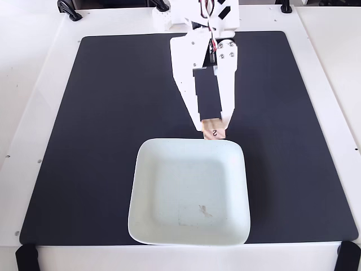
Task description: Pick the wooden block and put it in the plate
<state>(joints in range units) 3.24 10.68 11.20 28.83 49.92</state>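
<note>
The white two-finger gripper (213,127) is clamped on the small light tan wooden block (214,130), which sits between its fingertips, its marked end facing the camera, just above the far rim of the pale mint-white square ceramic plate (148,186).

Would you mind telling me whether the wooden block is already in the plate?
Not yet. The wooden block is held in the gripper just at the plate's far rim; the plate is empty.
</note>
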